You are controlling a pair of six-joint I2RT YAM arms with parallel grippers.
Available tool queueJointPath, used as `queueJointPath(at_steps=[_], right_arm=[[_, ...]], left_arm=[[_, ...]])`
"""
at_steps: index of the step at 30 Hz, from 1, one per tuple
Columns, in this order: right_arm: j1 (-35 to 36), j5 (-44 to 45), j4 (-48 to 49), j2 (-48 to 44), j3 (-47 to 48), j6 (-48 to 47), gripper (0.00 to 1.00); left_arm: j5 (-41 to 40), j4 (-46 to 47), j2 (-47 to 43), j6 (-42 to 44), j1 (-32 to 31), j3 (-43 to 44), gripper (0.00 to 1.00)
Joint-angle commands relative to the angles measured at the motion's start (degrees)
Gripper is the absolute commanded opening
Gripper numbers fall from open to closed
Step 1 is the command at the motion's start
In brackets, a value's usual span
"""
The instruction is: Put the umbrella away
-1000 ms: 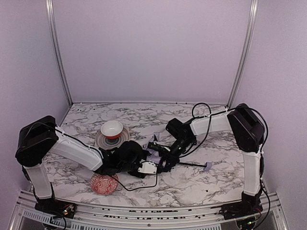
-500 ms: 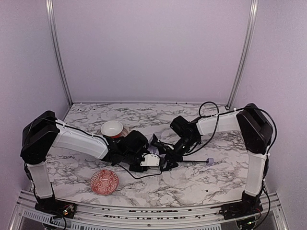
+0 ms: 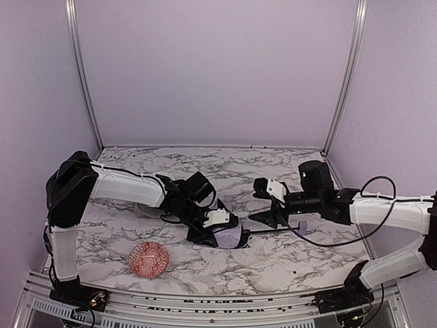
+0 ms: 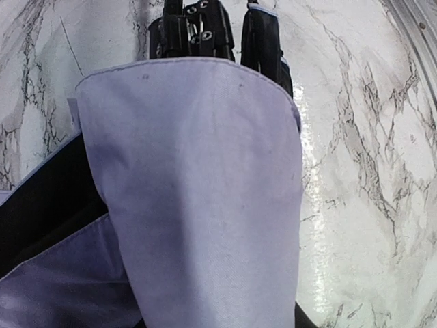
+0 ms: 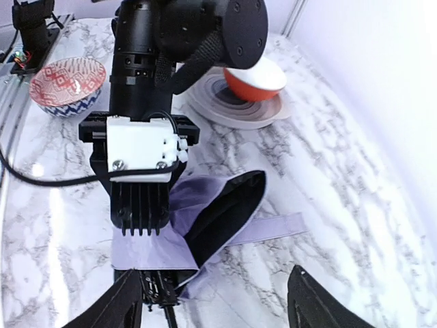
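- Umbrella [image 3: 233, 236] lay flat on marble table [image 3: 287, 263], mid-table, long axis left-right in top view; knob handle [image 3: 303, 225] twd right arm, canopy twd left.
- Left gripper [image 5: 140, 220] clamped on canopy fabric; right gripper [image 3: 262, 202] spread wide near shaft [image 3: 270, 233], holding nothing.
- Fabric pale lavender, wrinkly, fold dark inside; shaft thin, black.

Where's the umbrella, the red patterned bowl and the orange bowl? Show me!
umbrella [image 4: 205, 191], left wrist view, on its lavender fabric.
red patterned bowl [image 3: 149, 258], top view, on the middle of its inside.
orange bowl [image 5: 251, 85], right wrist view, on its orange outer wall.
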Motion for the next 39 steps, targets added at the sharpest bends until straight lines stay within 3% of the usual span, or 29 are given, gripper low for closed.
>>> queueJointPath(at_steps=[1,3,6,8,12,17,25,30,34,36,39], right_arm=[[4.61,11.23,16.58,-6.39,-9.89,-9.86,0.7],[9.12,16.02,17.73,-7.48,-12.0,-15.23,0.7],[13.78,14.92,17.74,-6.82,-13.05,-19.25,0.7],[15.68,14.34,17.51,-4.61,-13.19,-21.7,0.71],[19.83,22.26,16.7,2.85,-10.49,-24.83,0.77],[21.76,28.38,12.46,12.73,-5.1,-27.11,0.8],[21.8,36.17,11.55,20.78,-2.38,-29.72,0.8],[21.8,39.52,8.72,24.12,-0.54,-29.91,0.7],[21.8,38.76,6.11,24.18,0.58,-28.76,0.5],[21.81,37.92,4.93,23.78,0.74,-27.76,0.4],[21.84,37.11,2.2,23.39,1.22,-25.82,0.33]], left_arm=[[10.54,-16.71,6.94,-3.94,1.37,0.47,0.36],[12.15,-18.02,8.25,-4.31,1.91,1.58,0.36],[13.86,-19.67,10.07,-4.74,2.38,3.27,0.37],[13.96,-20.98,11.45,-5.31,2.5,4.64,0.37],[14.18,-23.57,13.57,-6.08,2.68,6.92,0.37],[14.92,-23.89,13.85,-6.08,3.03,6.68,0.37],[16.39,-25.55,15.26,-5.03,3.22,7.17,0.37],[17.05,-27.04,15.94,-3.86,3.31,7.84,0.36],[17.17,-27.65,16.04,-3.5,3.35,8.5,0.38],[17.18,-27.16,15.38,-3.5,3.63,9.09,0.51],[16.05,-20.68,11.74,-6.82,4.68,7.28,0.68]])
